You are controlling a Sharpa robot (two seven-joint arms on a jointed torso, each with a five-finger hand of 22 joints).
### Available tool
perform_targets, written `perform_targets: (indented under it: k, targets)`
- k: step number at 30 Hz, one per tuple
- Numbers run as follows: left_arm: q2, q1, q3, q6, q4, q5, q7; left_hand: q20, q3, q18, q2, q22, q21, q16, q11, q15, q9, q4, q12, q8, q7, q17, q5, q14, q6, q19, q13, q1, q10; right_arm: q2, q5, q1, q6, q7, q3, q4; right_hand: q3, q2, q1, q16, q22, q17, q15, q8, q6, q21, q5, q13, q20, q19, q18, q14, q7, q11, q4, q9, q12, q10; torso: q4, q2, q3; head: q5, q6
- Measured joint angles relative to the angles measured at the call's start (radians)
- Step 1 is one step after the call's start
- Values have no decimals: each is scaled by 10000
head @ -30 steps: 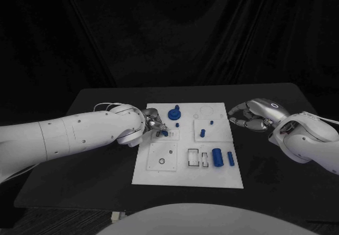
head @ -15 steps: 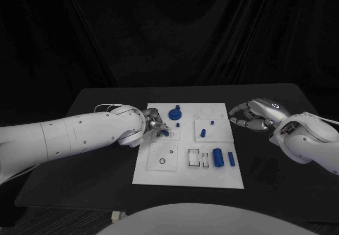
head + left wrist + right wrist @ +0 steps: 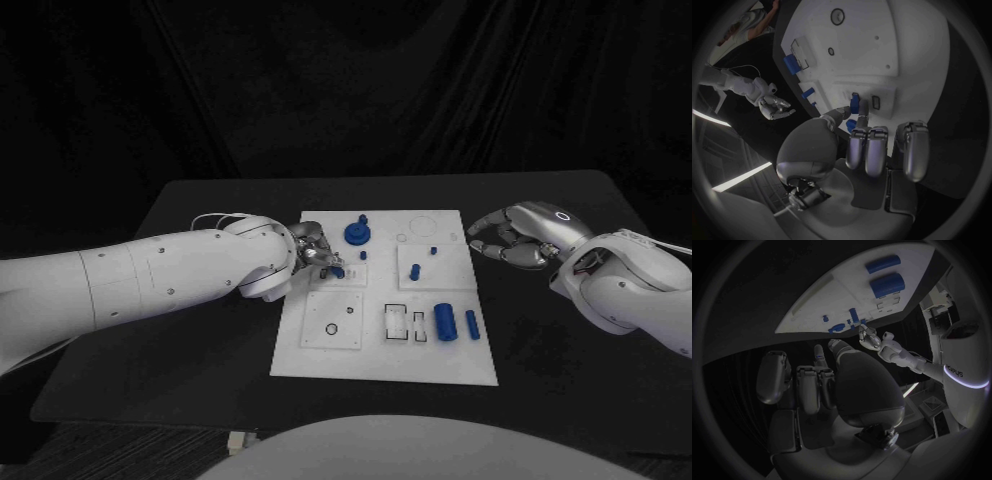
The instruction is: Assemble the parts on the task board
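The white task board [image 3: 378,345] lies mid-table. My left hand [image 3: 316,250] hovers over its left part and pinches a small blue part [image 3: 335,268] between thumb and a finger; the left wrist view shows that part [image 3: 855,104] just above the board [image 3: 879,45]. My right hand [image 3: 508,240] hangs beside the board's right edge with fingers loosely curved and apart, holding nothing. On the board stand a blue round piece with a peg [image 3: 356,234] and a small blue peg [image 3: 414,271]. A thick blue cylinder [image 3: 444,322] and a slim one [image 3: 470,322] lie at its right.
Black table [image 3: 188,340] surrounds the board, with bare room on both sides and in front. Empty cut-outs [image 3: 404,322] and a square plate with a ring [image 3: 333,322] mark the board's near half.
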Motion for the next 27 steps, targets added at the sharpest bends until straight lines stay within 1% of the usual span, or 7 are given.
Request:
perform_targets:
  k: [4, 7, 10, 14, 20, 22, 27]
  targets:
    - [-9, -6, 2, 5, 8, -4, 3, 0, -30, 0, 0, 0, -10, 0, 0, 0, -1, 30, 0, -43, 12, 0, 0, 0, -57, 0, 0, 0, 0, -1, 0, -2, -2, 0, 0, 0, 0, 0, 0, 0, -1, 0, 0, 0, 0, 0, 0, 0, 0, 0, 0, 0, 0, 0, 0, 0, 0, 0, 0, 0, 1, 10, 0]
    - [-20, -19, 3, 9, 17, -6, 7, 0, -73, -1, 0, -1, -66, 0, 0, 0, -2, 129, 0, -42, -7, 0, -225, 0, -117, 0, 0, 0, 0, -8, 0, -5, -4, 0, 0, 1, 0, 0, 0, 0, -1, 0, 0, 0, 0, 0, 0, -1, 0, 0, -1, 0, 0, 0, 0, 1, 0, 0, 0, 0, 2, 8, 0]
    - [-31, -37, 2, 17, 27, -7, 9, 0, -199, -1, 39, -1, -92, 0, 30, 36, -10, 392, 0, -105, 10, 0, -779, -36, -236, 0, 0, -38, 30, -10, 0, -6, -6, 0, 0, 5, 0, 0, 0, 0, -1, 0, 0, 0, 0, 0, 0, -1, 0, 0, 0, 0, 0, 0, 0, 1, 0, 0, -1, 0, 3, 0, 0]
    - [-44, -47, 1, 19, 26, -12, 10, 0, -543, -2, -40, -1, -106, 0, 66, 36, -44, 737, 0, -106, -21, 0, -1010, -36, -267, 0, 0, -167, -6, -11, 0, -8, -9, 0, 0, 5, 0, 0, 0, 0, -2, 0, 0, 0, 0, 0, 0, -1, 0, 0, 0, 0, 0, 0, 0, 1, 0, 0, -2, 0, 2, 11, 0]
    - [-35, -62, 6, 23, 21, -18, 20, 5, -830, -2, -1, -2, -145, 0, 66, 36, -63, 1024, 0, -153, 13, 0, -1286, -36, -230, 4, 0, -206, -6, -4, 0, -13, -13, 0, 0, 5, 0, 0, 0, 0, -3, 0, 0, 0, 0, 0, 0, -1, 0, 0, 0, 0, 0, 0, 0, 2, 0, 0, -5, 1, 1, 24, 0]
    - [-31, -69, 7, 27, 19, -20, 22, 39, -973, -2, -1, -2, -145, 0, 93, 73, -114, 1166, 0, -153, 48, -1, -1472, 1, -266, 38, 0, -206, 21, -3, 0, -15, -13, 0, 0, 5, 0, 0, 0, 0, -3, 0, 0, 0, 0, 0, 0, -1, 0, 0, 0, 0, 0, 0, 0, 2, 0, 0, -5, 1, 1, 29, 0]
    - [-30, -79, 8, 33, 18, -22, 28, 75, -1132, -2, -1, -2, -145, 0, 93, 73, -124, 1325, 0, -153, 50, 8, -1549, 1, -268, 2, 0, -206, 21, -3, 0, -19, -14, 0, 0, 5, 0, 0, 0, 0, -3, 0, 0, 0, 0, 0, -1, -1, 1, 0, 1, 0, 0, 0, 0, 2, 0, 0, -5, 5, 0, 26, 0]
